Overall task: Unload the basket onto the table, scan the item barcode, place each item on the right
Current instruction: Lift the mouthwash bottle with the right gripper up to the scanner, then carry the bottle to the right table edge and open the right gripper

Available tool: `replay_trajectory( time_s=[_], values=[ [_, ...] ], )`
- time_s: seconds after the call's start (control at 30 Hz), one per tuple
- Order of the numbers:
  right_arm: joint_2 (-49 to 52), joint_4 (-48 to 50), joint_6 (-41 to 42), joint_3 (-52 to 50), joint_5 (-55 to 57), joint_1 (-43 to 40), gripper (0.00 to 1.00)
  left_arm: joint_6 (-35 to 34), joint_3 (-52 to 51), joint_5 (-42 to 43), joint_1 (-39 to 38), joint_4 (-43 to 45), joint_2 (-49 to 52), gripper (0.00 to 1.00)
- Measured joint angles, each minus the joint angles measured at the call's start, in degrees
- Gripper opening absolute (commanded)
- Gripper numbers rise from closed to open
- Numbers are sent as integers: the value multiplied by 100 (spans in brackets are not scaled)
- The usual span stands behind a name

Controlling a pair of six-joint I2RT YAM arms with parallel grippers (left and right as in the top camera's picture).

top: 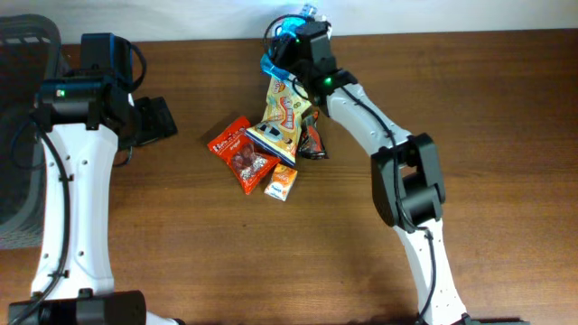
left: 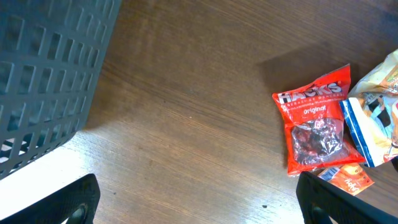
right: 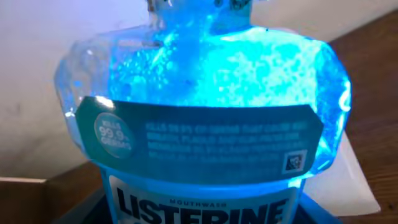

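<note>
A clear bottle of blue Listerine mouthwash (right: 205, 93) fills the right wrist view, lit bright blue, with its label facing the camera. My right gripper (right: 205, 214) is shut on the bottle, one dark finger against each lower side. From overhead the bottle (top: 282, 56) and right gripper (top: 302, 41) are at the table's far edge, above a pile of snacks. A small square code (right: 294, 162) shows on the teal label band; the barcode is out of view. My left gripper (left: 199, 208) hangs open over bare wood at the left (top: 155, 117).
A red Hacks bag (top: 241, 152) (left: 314, 124), a yellow and white snack bag (top: 284, 113), a dark packet (top: 312, 143) and a small orange packet (top: 281, 182) lie mid-table. A dark grey basket (top: 23, 135) (left: 50, 68) stands at the left edge.
</note>
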Motion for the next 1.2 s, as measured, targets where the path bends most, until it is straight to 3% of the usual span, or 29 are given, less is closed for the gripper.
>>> replay_trajectory(
  time_s=[0.2, 0.33, 0.43, 0.57, 0.67, 0.73, 0.8, 0.83, 0.9, 0.93, 1.1, 1.2],
  values=[
    [0, -212, 26, 63, 256, -92, 49, 0, 0, 0, 0, 2, 0, 99],
    [-79, -2756, -142, 1700, 83, -938, 49, -2, 0, 0, 0, 0, 0, 99],
    [-332, -5178, -363, 3005, 101, -2409, 49, -2, 0, 0, 0, -4, 0, 99],
    [-396, -7193, -774, 2896, 511, -4638, 50, 0, 0, -2, 0, -13, 0, 99],
    [-343, -7213, -931, 1943, 905, -6203, 50, -2, 0, 0, 0, 0, 0, 99],
    [-542, -6033, -1073, 728, 811, -6487, 58, -2, 0, 0, 0, 4, 0, 99],
    [-439, -5727, -1331, 55, 802, -6896, 59, -2, 0, 0, 0, -2, 0, 99],
    [-313, -5665, -1523, -140, 817, -7189, 64, -2, 0, 0, 0, 2, 0, 99],
    [-313, -5519, -1814, -157, 896, -7372, 91, -2, 0, 0, 0, 2, 0, 99],
    [-313, -5523, -1864, -157, 887, -7337, 99, 0, 0, 0, 0, 0, 0, 99],
    [-317, -5871, -2253, 131, 103, -7176, 99, -2, 0, 0, 0, 0, 0, 99],
    [-507, -6763, -2315, 1215, -286, -7158, 98, -2, 0, 0, 0, 2, 0, 99]
  ],
)
